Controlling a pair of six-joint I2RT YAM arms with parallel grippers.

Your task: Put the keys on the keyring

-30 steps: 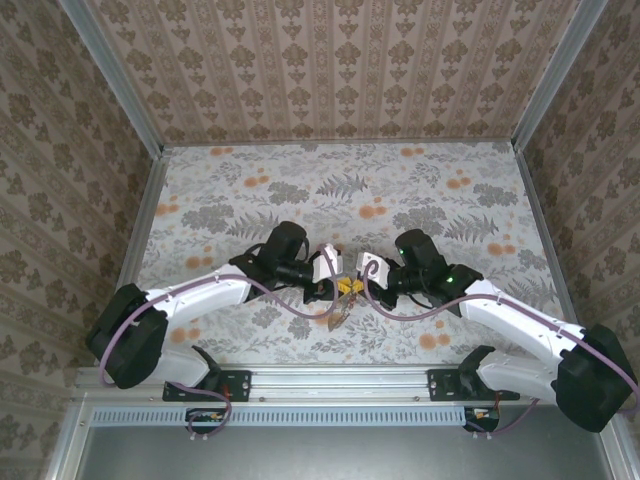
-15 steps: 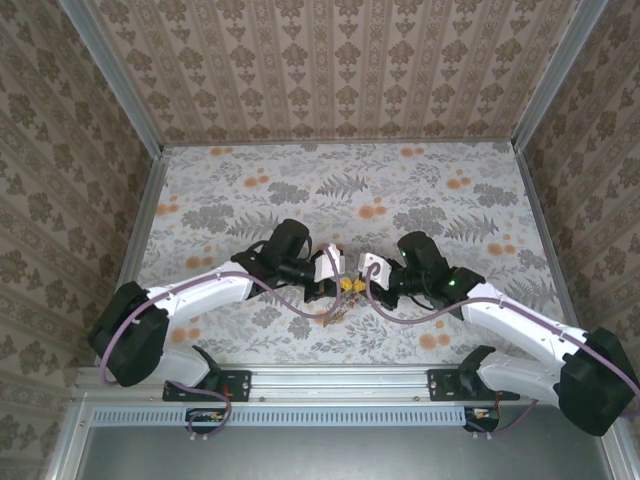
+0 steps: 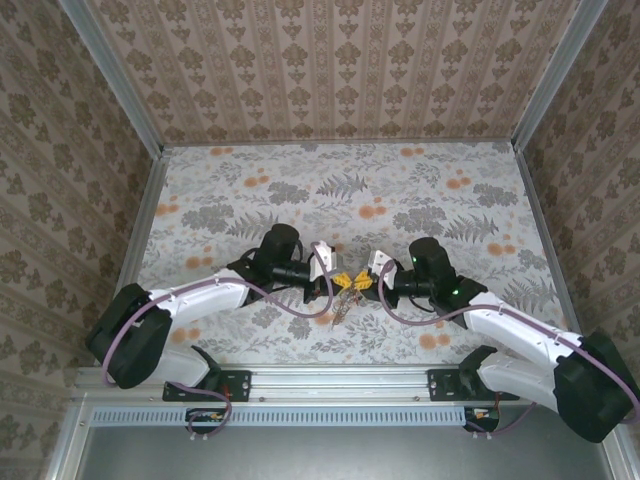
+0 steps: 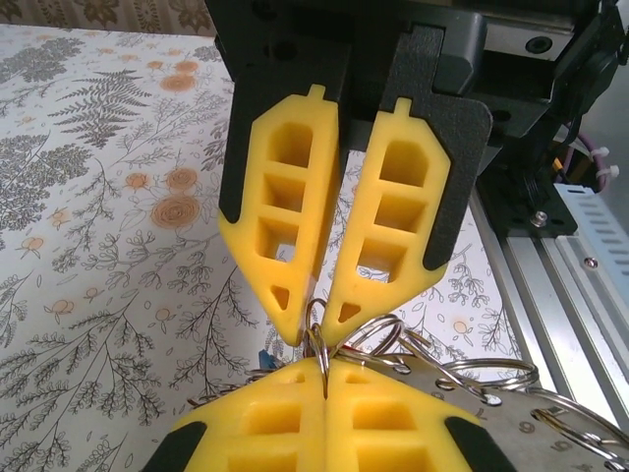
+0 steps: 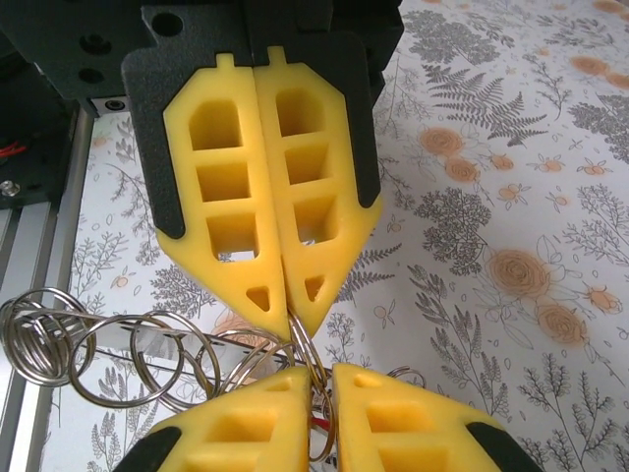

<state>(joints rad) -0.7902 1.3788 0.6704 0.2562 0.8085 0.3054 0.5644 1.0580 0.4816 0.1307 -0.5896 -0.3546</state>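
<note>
Keyring [image 4: 321, 344], one thin silver loop, clenched in left tool [image 4: 324, 371], right tool [image 5: 324, 382] narrowly parted around it

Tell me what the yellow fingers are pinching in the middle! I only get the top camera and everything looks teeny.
Observer: The left gripper is shut on a thin metal ring, held edge-on between its fingers.
Operator: Is the other hand squeezing it too?
Observer: No. The right gripper has its jaws a little apart, with the ring's wire in the gap.
Operator: Is it just one ring?
Observer: No, a bunch of bigger metal rings loops right beside the fingers.
</note>
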